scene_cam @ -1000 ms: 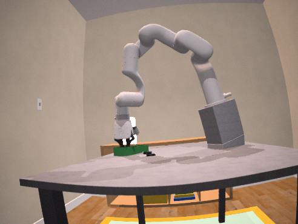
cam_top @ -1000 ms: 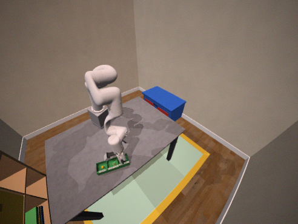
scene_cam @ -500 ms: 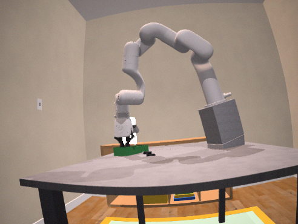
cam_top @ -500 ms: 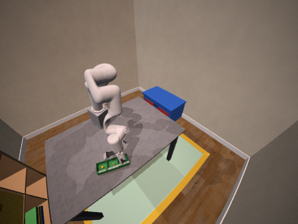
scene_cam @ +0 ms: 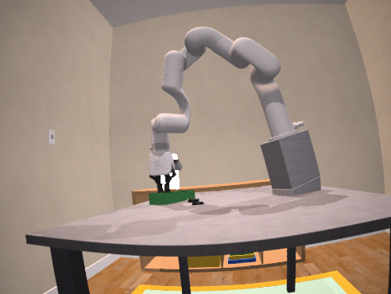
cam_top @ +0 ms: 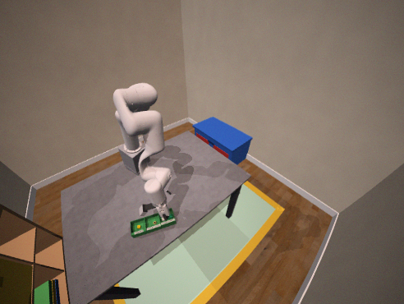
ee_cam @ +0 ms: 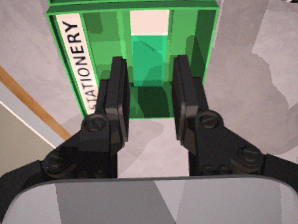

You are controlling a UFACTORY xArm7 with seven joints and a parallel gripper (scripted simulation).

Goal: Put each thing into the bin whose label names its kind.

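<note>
evidently, the gripper (cam_top: pixel 165 218) (scene_cam: pixel 163 191) (ee_cam: pixel 150 74) is open at the stationery bin (cam_top: pixel 173 216) (scene_cam: pixel 160 199) (ee_cam: pixel 206 50), where a white-and-green block (ee_cam: pixel 149 50) lies.

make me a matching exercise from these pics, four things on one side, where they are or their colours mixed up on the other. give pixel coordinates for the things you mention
Things
1. white and teal block (ee_cam: pixel 149 57)
2. small yellow thing (cam_top: pixel 139 227)
3. low cabinet (cam_top: pixel 222 133)
4. floor mat (cam_top: pixel 218 234) (scene_cam: pixel 318 286)

Places and colours
A. blue, with red on its front
B. inside the bin labelled STATIONERY (cam_top: pixel 172 211) (scene_cam: pixel 156 199) (ee_cam: pixel 110 9)
C. pale green with a yellow border
D. in the end bin farthest from the STATIONERY one

Right pairs: 1-B, 2-D, 3-A, 4-C
</note>
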